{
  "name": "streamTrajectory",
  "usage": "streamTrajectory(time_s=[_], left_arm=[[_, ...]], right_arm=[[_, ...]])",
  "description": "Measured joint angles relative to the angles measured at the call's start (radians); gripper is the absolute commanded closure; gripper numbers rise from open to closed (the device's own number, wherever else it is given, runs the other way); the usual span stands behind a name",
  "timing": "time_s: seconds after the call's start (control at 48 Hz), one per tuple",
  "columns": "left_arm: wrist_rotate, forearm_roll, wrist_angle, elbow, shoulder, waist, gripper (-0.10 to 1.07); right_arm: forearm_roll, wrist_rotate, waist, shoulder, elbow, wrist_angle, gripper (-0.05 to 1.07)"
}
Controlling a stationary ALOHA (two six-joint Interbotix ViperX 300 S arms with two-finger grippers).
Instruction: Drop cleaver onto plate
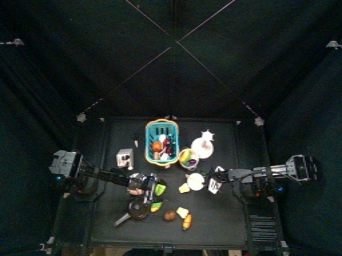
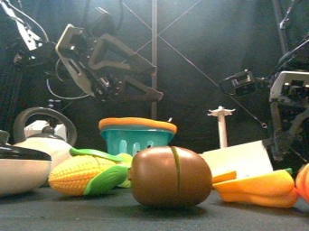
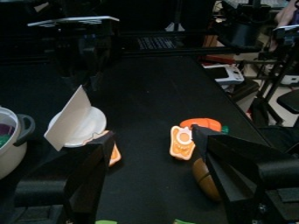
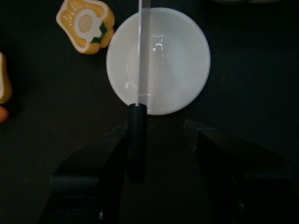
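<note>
My right gripper point(image 4: 146, 131) is open and has let go of the black handle of the cleaver point(image 4: 138, 79), which stands on the white plate point(image 4: 176, 61). The white blade stands on edge over the plate's middle. In the left wrist view the blade point(image 3: 70, 118) tilts up over the plate point(image 3: 87, 131). In the top view the plate point(image 1: 195, 182) lies at the table's middle right, with the right gripper point(image 1: 214, 183) beside it. My left gripper point(image 3: 152, 149) is open and empty, at the table's left point(image 1: 142, 186), apart from the plate.
A teal basket point(image 2: 136, 137) stands at the back. A brown kiwi point(image 2: 172, 176), corn point(image 2: 90, 173) and orange pieces point(image 2: 259, 189) lie at the front. A white pot point(image 2: 24, 162) is at the left. An orange slice point(image 3: 183, 143) lies near the plate.
</note>
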Motion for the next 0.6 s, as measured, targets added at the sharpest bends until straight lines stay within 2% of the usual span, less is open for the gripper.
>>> streamTrajectory(time_s=[0.125, 0.604], left_arm=[[0.000, 0.000, 0.000, 0.000, 0.000, -0.002, -0.04], [-0.002, 0.000, -0.002, 0.003, 0.000, 0.000, -0.04]], right_arm=[[0.003, 0.000, 0.002, 0.000, -0.002, 0.005, 0.07], [0.000, 0.000, 0.002, -0.035, -0.026, 0.061, 0.03]])
